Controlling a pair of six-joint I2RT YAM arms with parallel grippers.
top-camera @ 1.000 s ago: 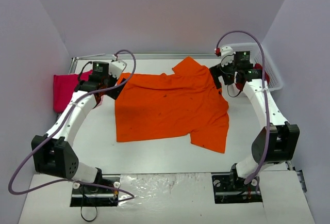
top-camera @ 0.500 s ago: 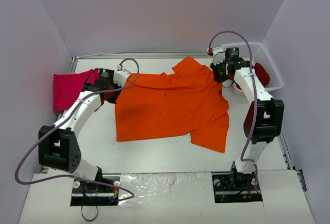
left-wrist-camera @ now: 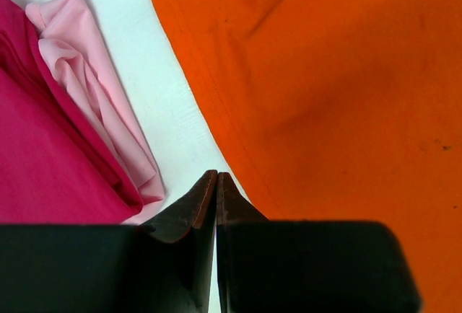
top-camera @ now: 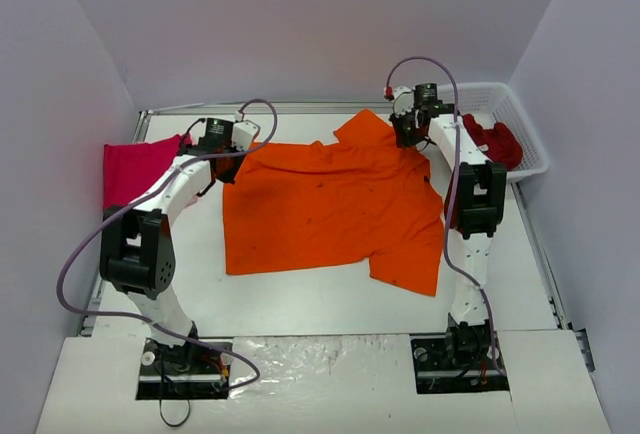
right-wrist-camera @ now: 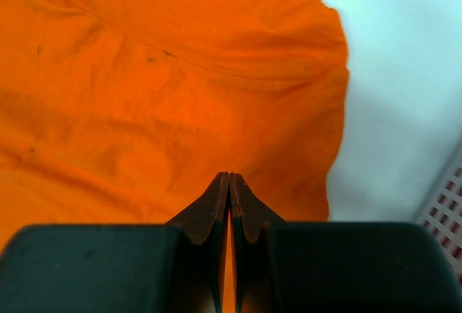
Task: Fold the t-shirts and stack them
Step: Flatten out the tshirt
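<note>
T-shirts: one orange t-shirt [top-camera: 330,204] spread flat mid-desk [top-camera: 300,299]; one magenta t-shirt [top-camera: 130,169] at far left; dark red t-shirts [top-camera: 495,141] heaped in one white basket [top-camera: 525,129] at far right, number unclear. One pale pink t-shirt [left-wrist-camera: 86,89], shown only by the left wrist view, lies against the magenta. Left gripper [left-wrist-camera: 216,177]: fingers together, over bare desk beside the orange hem. Right gripper [right-wrist-camera: 229,177]: fingers together, above orange cloth.

Plain pale lilac walls [top-camera: 320,24] closed in the white worktop [top-camera: 300,299] at the back, left and right. A thin metal rail [top-camera: 290,107] ran along its far edge. The light was soft and even, and shadows were faint.
</note>
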